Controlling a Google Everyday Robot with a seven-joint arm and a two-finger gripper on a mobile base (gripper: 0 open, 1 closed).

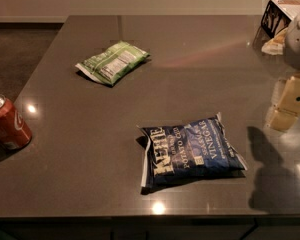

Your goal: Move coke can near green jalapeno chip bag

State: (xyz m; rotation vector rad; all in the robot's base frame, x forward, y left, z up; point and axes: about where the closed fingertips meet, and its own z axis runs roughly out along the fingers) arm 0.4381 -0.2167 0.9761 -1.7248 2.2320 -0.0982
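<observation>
The end effector hangs over the right side of the table, partly cut off by the picture's edge. It grips nothing and touches nothing, and it is fully open. Its shadow falls on the table below it, near the front right corner.

The coke can stands upright at the far left edge of the table, silver top up and long axis vertical, though it looks slightly tilted from this angle. Its white lettering faces right. It is well apart from the end effector, across the full width of the table.

The green jalapeno chip bag lies flat toward the back left with its white label panel up, its long axis running from front-left to back-right. Bare table lies between it and the can, and on all its sides.

A blue chip bag lies flat near the front edge, right of the can and well apart from the green one.
</observation>
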